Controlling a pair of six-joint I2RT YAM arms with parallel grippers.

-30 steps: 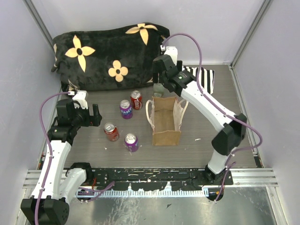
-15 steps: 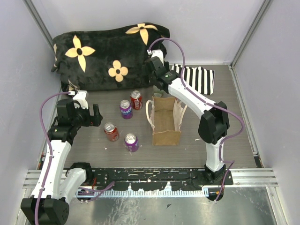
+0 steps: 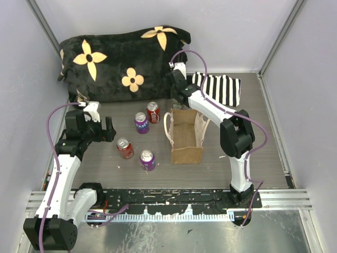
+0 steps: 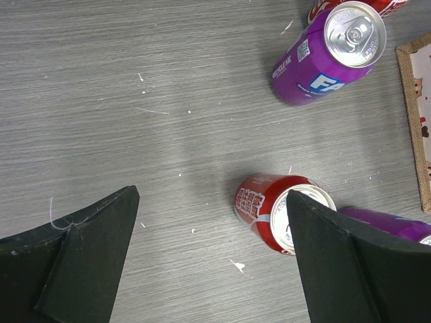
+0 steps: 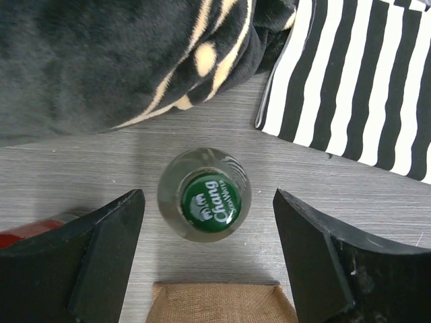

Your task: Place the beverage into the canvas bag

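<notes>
Beverage: a clear glass bottle (image 5: 205,195) with a green Chang cap (image 5: 210,200), seen from straight above.
Position: it stands upright on the counter (image 3: 263,153) just behind the far end of the canvas bag (image 3: 187,154). It sits between the bag and the black flowered cushion (image 3: 116,58), with the striped cloth (image 5: 357,81) close by.
Look: pale rounded glass shoulders ring the small printed cap. The body is hidden by the overhead angle, so I cannot tell how full it is.
Top view: the bottle seems to sit under the right wrist there and can only partly be made out.
Handling: likely heavy for its width, rigid, smooth and slippery. It would probably break if tipped or dropped (glass on a hard counter).
Where to hold: probably across the neck or upper shoulder just below the cap. Pads set square on opposite sides would let it hang upright rather than swing.
Right end effector (image 5: 209,195): spread wide, with one finger on each side of the bottle and clear of it. It holds nothing.
Left end effector (image 4: 210,202): also wide open and empty. It hovers over a red can (image 4: 269,208), with a purple can (image 4: 330,50) further off.
Canvas bag: tan and boxy, mouth open upward, cream handles drooping at either side. The walls look soft, so a lowered bottle could snag the rim.
</notes>
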